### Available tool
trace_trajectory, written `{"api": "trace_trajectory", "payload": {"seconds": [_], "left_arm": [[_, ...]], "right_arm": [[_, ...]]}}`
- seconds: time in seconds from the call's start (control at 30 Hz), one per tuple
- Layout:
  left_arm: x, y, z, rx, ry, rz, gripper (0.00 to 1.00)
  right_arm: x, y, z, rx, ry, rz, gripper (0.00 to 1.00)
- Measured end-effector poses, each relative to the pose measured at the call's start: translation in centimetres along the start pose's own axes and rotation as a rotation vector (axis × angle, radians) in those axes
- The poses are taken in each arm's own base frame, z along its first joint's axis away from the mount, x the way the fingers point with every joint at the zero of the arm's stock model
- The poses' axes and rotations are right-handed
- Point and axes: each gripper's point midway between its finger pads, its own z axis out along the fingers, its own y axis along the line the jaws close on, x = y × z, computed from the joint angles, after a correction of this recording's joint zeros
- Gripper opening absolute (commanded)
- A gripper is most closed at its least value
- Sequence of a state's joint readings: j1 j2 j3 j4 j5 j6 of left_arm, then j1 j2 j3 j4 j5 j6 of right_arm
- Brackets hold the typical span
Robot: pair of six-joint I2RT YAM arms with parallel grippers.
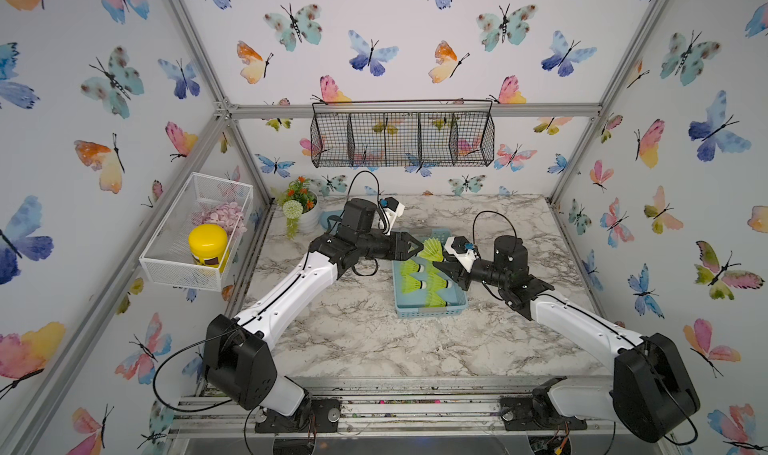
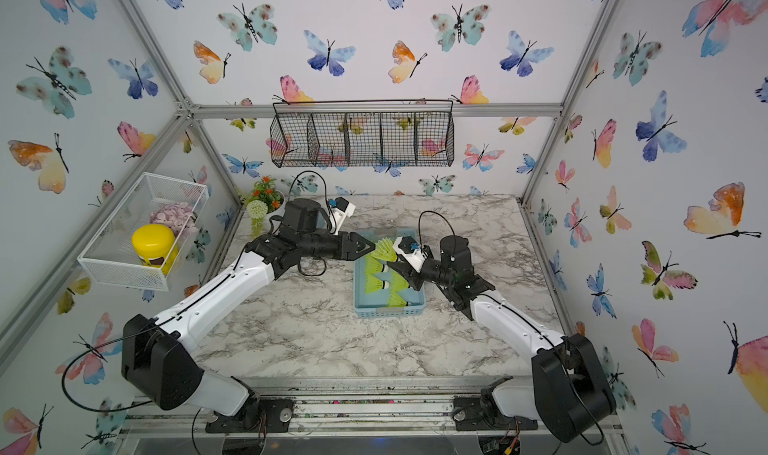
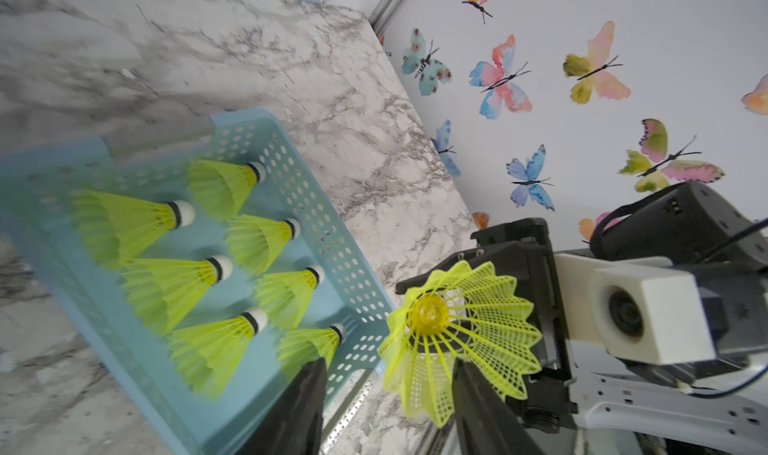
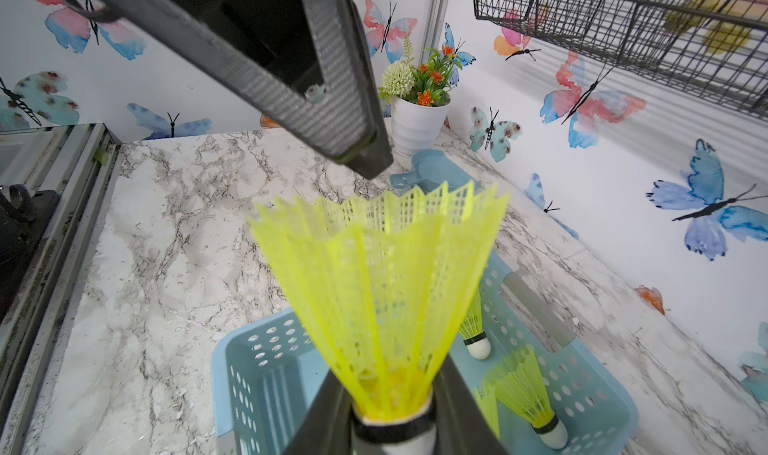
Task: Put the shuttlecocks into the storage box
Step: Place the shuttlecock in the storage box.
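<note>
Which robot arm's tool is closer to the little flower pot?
Left. The left tool is over the storage box's far end, on the flower pot's side; the right tool is farther across the box, holding a shuttlecock.

Seven shuttlecocks (image 3: 166, 282) lie in the storage box (image 1: 432, 312). An eighth shuttlecock (image 1: 432, 251) hangs over its 12 o'clock end. A plant pot (image 1: 309, 221) stands at the box's 10 o'clock.

Left arm (image 1: 291, 290) and right arm (image 1: 582, 328): white moulded link shells, black joint housings, small dark screw holes (image 3: 627, 401). Thin black cable (image 1: 166, 365) loops off each shoulder and wrist. White boxy wrist camera (image 3: 648, 311), blue connector. Left tool (image 3: 388, 365), right tool (image 4: 390, 390): black tapered fingers (image 4: 291, 95), ribbed pads.
</note>
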State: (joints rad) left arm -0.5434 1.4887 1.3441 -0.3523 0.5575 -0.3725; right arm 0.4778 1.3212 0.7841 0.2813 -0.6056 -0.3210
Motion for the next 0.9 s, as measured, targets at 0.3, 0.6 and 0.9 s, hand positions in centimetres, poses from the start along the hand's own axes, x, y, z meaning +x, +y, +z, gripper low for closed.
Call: {"api": "trace_trajectory", "payload": {"seconds": [0.3, 0.6, 0.9], "left_arm": [[1.4, -1.6, -0.4, -0.091, 0.046, 0.290, 0.53], [2.5, -3.4, 0.7, -0.089, 0.080, 0.474, 0.47], [3.2, -1.7, 2.9, -0.127, 0.133, 0.509, 0.39]], "right_arm": [[1.8, -0.5, 1.1, -0.021, 0.115, 0.094, 0.32], [2.9, -0.3, 1.7, -0.061, 0.187, 0.162, 0.32], [3.5, 0.3, 1.8, -0.092, 0.218, 0.204, 0.32]]}}
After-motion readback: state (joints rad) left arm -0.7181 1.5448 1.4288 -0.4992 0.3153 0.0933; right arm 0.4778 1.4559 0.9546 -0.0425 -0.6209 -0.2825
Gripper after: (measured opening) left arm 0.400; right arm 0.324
